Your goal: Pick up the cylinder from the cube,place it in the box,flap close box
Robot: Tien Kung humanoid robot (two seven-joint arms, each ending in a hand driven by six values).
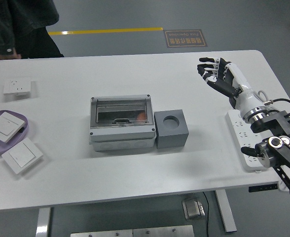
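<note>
1. My right hand, the white-and-black five-finger one, is up over the far right of the white table, fingers spread loose, nothing in it.
2. The grey plastic box with the clear flap lid sits mid-table, lid down.
3. Something reddish shows through the lid at its right end, could be the cylinder, can't tell for sure.
4. The grey cube with a round hole touches the box's right side, hole empty.
5. A white power strip lies under my forearm.
</note>
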